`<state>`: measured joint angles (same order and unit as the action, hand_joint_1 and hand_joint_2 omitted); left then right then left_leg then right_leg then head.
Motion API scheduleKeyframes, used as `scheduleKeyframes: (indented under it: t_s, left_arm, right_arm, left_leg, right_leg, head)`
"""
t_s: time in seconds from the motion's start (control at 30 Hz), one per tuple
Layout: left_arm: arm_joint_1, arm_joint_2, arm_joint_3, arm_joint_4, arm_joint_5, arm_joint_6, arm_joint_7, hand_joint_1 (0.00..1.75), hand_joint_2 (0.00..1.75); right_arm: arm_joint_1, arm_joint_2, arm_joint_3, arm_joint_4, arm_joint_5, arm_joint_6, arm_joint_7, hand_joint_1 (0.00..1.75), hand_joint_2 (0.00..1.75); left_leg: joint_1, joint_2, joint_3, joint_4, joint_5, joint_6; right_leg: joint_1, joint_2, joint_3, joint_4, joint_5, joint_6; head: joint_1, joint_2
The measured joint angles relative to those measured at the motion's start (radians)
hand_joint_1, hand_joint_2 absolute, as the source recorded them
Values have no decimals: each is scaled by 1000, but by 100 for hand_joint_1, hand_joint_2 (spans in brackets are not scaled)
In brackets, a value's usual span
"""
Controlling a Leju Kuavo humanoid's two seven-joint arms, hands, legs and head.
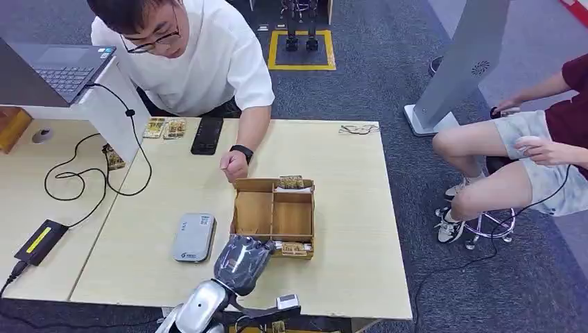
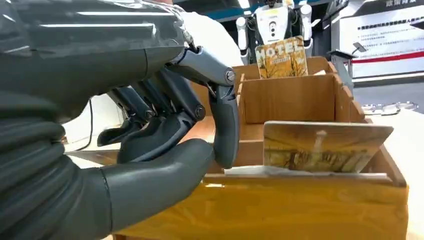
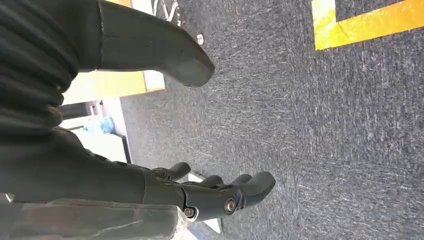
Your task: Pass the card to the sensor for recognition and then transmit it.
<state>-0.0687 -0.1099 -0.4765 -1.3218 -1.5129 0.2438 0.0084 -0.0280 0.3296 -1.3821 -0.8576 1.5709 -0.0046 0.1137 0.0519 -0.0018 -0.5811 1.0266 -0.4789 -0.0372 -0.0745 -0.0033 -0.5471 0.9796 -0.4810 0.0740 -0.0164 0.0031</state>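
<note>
Left hand sits at near-left corner of wooden box, fingers curled inward w/ thumb beneath, holding nothing; one fingertip hangs down just inside box edge. Card leans tilted in box's near compartment, just beside the hand, apart from it, not touching. In head view same card lies along box's near wall, immediately right of the hand. Second card, marked HOTEL, stands upright in far compartment. Grey card reader rests on tabletop left of box, near the hand. Person's hand rests on tabletop beyond box's far-left corner. Right hand hangs over carpet floor, fingers loosely spread, holding nothing.
</note>
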Motion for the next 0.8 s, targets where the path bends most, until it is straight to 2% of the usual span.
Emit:
scheduleKeyframes:
  t_s: [0.1,0.13,0.17,0.33,0.8]
  left_arm:
    - [0,0,0,2,1,2,-12,175,175]
    - [0,0,0,2,1,3,-13,164,175]
    - [0,1,0,3,1,3,-13,0,175]
    - [6,-5,0,3,-3,31,10,0,175]
    - [34,-34,31,-36,-5,49,7,0,175]
  right_arm:
    - [0,0,2,0,0,0,-1,0,175]
    - [0,0,3,0,0,0,-1,0,175]
    - [0,0,3,0,0,0,-1,0,175]
    - [1,0,5,-2,0,3,-1,0,175]
    - [3,3,8,-17,0,6,4,0,175]
  left_leg:
    - [0,0,0,0,0,0]
    - [0,0,0,0,0,0]
    - [0,0,0,0,0,0]
    - [0,0,0,0,0,0]
    - [0,0,0,0,0,0]
  right_leg:
    - [0,0,0,0,0,0]
    - [0,0,0,0,0,0]
    - [0,0,0,0,0,0]
    - [0,0,0,0,0,0]
    - [0,0,0,0,0,0]
  head:
    - [0,0]
    - [0,0]
    - [0,0]
    - [0,0]
    - [0,0]
